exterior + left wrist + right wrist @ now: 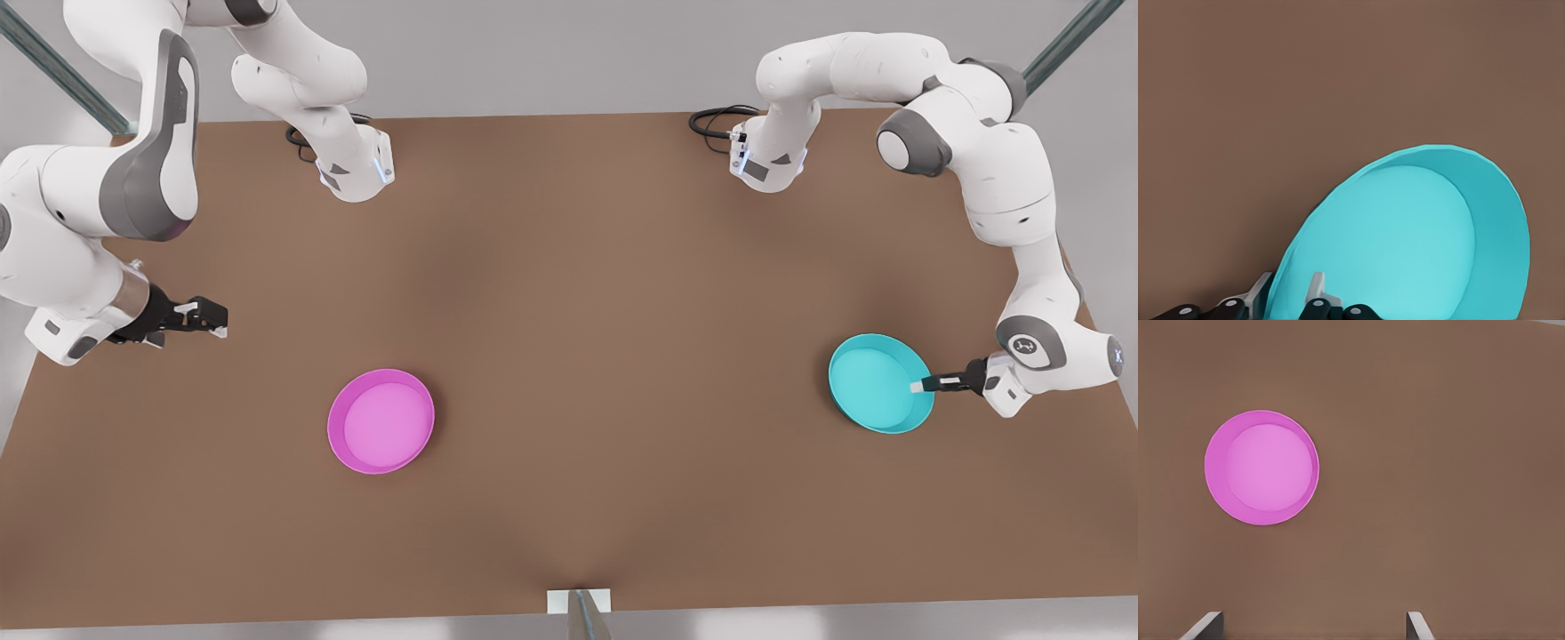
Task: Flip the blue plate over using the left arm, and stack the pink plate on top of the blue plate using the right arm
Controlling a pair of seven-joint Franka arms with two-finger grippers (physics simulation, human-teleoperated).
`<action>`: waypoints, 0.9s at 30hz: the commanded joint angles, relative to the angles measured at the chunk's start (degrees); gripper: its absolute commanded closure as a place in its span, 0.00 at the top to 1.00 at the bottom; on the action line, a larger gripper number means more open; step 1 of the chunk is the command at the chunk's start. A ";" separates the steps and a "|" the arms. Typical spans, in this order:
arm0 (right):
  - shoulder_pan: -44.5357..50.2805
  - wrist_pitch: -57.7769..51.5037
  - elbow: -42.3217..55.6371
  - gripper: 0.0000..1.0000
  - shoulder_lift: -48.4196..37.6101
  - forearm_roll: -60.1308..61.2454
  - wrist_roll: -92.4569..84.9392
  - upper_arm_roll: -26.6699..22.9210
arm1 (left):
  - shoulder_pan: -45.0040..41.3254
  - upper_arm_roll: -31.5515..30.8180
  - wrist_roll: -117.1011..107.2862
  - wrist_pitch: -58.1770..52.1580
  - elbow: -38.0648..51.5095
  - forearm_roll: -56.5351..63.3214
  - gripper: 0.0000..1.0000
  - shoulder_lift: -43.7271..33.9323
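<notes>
Left gripper [916, 387], on the front view's right, has its fingers [1317, 288] closed on the rim of the blue plate [876, 382], one finger inside, one outside. That turquoise dish sits hollow side up, its gripped edge seemingly lifted, near the bench [578, 284] edge on that side. Right gripper [216, 318] hovers over the front view's left, fingers [1205, 625] spread wide and holding nothing. Just beyond it lies the pink plate [380, 420], magenta with a paler inside, flat, open side up, nothing in it. Wide bare brown bench separates the plates.
</notes>
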 commanded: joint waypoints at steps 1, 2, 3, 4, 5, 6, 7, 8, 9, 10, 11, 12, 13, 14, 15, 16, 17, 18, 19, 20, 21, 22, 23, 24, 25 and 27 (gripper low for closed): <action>0.00 0.00 0.00 1.00 0.00 0.00 0.00 0.00 | 0.00 0.00 0.00 0.01 0.00 -0.16 0.39 0.00; 0.00 0.00 0.00 1.00 0.00 0.00 0.00 0.00 | 0.00 0.00 0.00 0.01 0.00 -0.16 0.39 0.00; 0.00 0.00 0.00 1.00 0.00 0.00 0.00 0.00 | 0.00 0.00 0.00 0.10 0.09 -0.16 0.38 0.08; 0.00 0.00 0.00 1.00 0.00 0.00 0.00 0.00 | 0.00 0.00 0.00 0.19 0.09 -0.16 0.38 0.08; 0.00 0.00 0.00 1.00 0.00 0.00 0.00 0.00 | 0.00 0.00 -0.09 -0.08 0.18 -0.16 0.35 0.35; 0.00 0.00 0.00 1.00 0.00 0.00 0.00 0.00 | 0.00 0.00 0.00 0.01 0.18 -0.16 0.35 0.35; 0.00 0.00 -0.09 1.00 0.00 0.09 0.00 0.00 | 0.00 0.09 -0.09 0.01 0.35 -0.07 0.35 0.44; 0.00 0.00 -0.18 1.00 -0.09 0.00 0.00 0.00 | 0.00 0.00 -0.09 0.01 0.35 -0.07 0.32 0.44; 0.00 0.00 -0.18 1.00 -0.09 0.00 0.00 0.00 | 0.00 0.09 -0.09 -0.17 0.44 -0.07 0.32 0.44; 0.00 0.00 -0.18 1.00 -0.09 0.00 0.00 0.00 | 0.00 0.09 -0.09 -0.17 0.53 -0.07 0.31 0.35; 0.00 0.00 -0.18 1.00 -0.09 0.00 0.00 0.00 | 0.00 0.09 -0.09 -0.17 0.53 -0.07 0.29 0.35; 0.00 0.09 -0.18 1.00 -0.09 0.00 0.00 0.00 | 0.00 0.09 -0.09 -0.34 0.53 -0.07 0.27 0.35; 0.00 0.09 -0.18 1.00 -0.09 0.00 0.00 0.00 | 0.00 0.09 0.00 -0.34 0.53 -0.07 0.27 0.35; 0.00 0.09 -0.18 1.00 0.00 0.00 0.00 0.00 | 0.00 0.09 0.00 -0.08 0.53 -0.16 0.27 0.35; 0.00 0.09 -0.26 1.00 0.00 0.00 0.00 0.00 | 0.00 0.09 0.00 0.01 0.53 -0.07 0.26 0.35; 0.00 0.09 -0.26 1.00 0.00 0.09 0.00 0.17 | 0.00 0.09 0.00 0.10 0.53 -0.07 0.25 0.35; 0.00 0.09 -0.26 1.00 0.00 0.00 0.00 0.35 | 0.00 0.09 0.00 0.10 0.53 -0.07 0.22 0.35; 0.00 0.00 -0.26 1.00 0.00 0.09 0.00 0.35 | 0.00 0.09 0.00 0.10 0.53 -0.07 0.21 0.35; 0.00 0.00 -0.26 1.00 0.00 0.00 0.00 0.35 | 0.00 0.09 0.00 0.10 0.53 -0.07 0.21 0.26; 0.00 0.09 -0.26 1.00 0.00 0.09 0.00 0.35 | 0.00 0.09 0.00 0.19 0.53 -0.07 0.21 0.26; 0.00 0.09 -0.26 1.00 0.08 0.09 0.00 0.35 | 0.00 0.09 0.00 0.19 0.53 -0.07 0.21 0.09; 0.00 0.09 -0.26 1.00 0.00 0.00 0.00 0.35 | 0.00 0.09 0.00 0.19 0.53 -0.07 0.21 -0.09; 0.00 0.09 -0.26 1.00 0.00 0.09 0.00 0.35 | 0.00 0.09 0.00 0.19 0.62 0.02 0.21 -0.27; 0.00 0.09 -0.26 1.00 0.00 0.00 0.00 0.35 | 0.00 0.09 0.00 0.10 0.62 0.02 0.21 -0.35; 0.00 0.09 -0.18 1.00 -0.09 0.09 0.00 0.35 | 0.00 0.09 0.00 -0.17 0.97 0.10 0.21 -0.35; 0.00 0.00 -0.18 1.00 -0.09 0.09 0.00 0.35 | 0.00 0.09 0.00 -0.34 1.06 0.02 0.21 -0.35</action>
